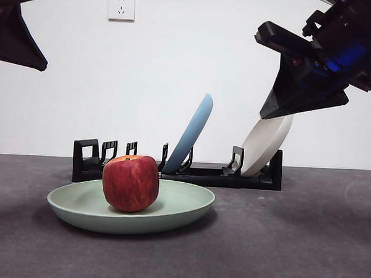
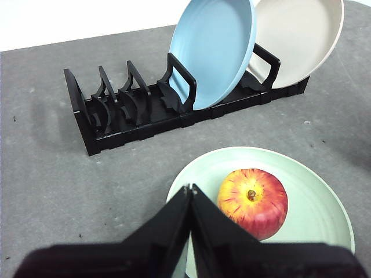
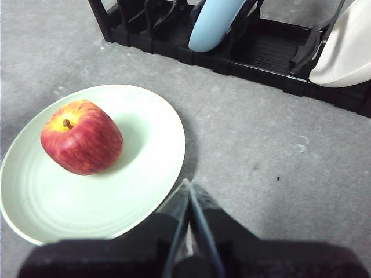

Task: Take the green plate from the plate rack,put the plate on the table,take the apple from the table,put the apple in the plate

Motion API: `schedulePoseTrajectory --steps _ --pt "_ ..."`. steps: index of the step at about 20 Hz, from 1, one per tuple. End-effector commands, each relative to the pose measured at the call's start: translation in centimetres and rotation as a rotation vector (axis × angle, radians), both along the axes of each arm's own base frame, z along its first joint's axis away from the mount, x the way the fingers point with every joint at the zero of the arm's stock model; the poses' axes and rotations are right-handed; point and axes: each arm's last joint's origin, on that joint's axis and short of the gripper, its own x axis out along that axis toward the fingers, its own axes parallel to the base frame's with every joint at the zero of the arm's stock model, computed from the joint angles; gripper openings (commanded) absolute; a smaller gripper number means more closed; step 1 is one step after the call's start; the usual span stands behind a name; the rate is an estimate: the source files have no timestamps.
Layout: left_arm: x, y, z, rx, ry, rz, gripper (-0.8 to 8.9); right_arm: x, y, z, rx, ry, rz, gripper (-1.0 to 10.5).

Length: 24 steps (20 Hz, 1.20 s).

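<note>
White wall stands behind a dark grey bench. On the bench lies the green plate, flat, in front of the plate rack. The apple sits in the plate, a bit off its middle, stem up. So the job looks done.

The left gripper hangs above the bench with its jaws pressed together and holding nothing. The apple is well below and beyond the jaw tips and a little to one side, not touching them. The right gripper is up in the air too, jaws together and empty. The plate's rim lies well below its tips, off to the left, and the apple is further on, across the plate.

The rack still holds a light blue plate and a beige plate, both leaning in their slots, well beyond both pairs of jaws.

I think the apple is firm and a bit heavy, with smooth skin that can slip. It is round, so it may roll. The best hold would be across its fat middle, one jaw on each side, with a soft squeeze so it does not bruise. The plate looks stiff and light. Its rim is thin, so jaws would pinch it at the edge. It could crack if dropped.
</note>
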Motion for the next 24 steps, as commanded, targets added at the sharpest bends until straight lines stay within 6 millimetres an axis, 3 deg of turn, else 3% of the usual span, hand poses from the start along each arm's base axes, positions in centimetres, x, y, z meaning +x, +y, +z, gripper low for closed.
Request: schedulePoseTrajectory --steps 1,6,11,14,17,24 --pt "0.0 0.0 -0.1 -0.007 0.006 0.005 -0.03 0.0 0.0 -0.1 0.008 0.005 -0.004 0.0" --pt "-1.0 1.0 0.4 0.016 -0.017 0.009 -0.03 0.0 0.0 -0.1 0.008 0.005 -0.004 0.0" --pt "-2.8 4.5 2.1 -0.022 -0.138 0.173 -0.03 0.0 0.0 -0.1 0.008 0.005 -0.004 0.0" --pt "-3.3 6.2 2.0 -0.02 -0.157 0.264 -0.03 0.0 0.0 -0.1 0.008 0.005 -0.004 0.0" --pt "-3.8 7.1 0.5 -0.003 -0.184 0.258 -0.03 0.0 0.0 -0.1 0.008 0.005 -0.004 0.0" --pt "-3.9 7.9 -5.4 -0.027 -0.25 0.296 -0.03 0.0 0.0 -0.1 0.008 0.005 -0.004 0.0"
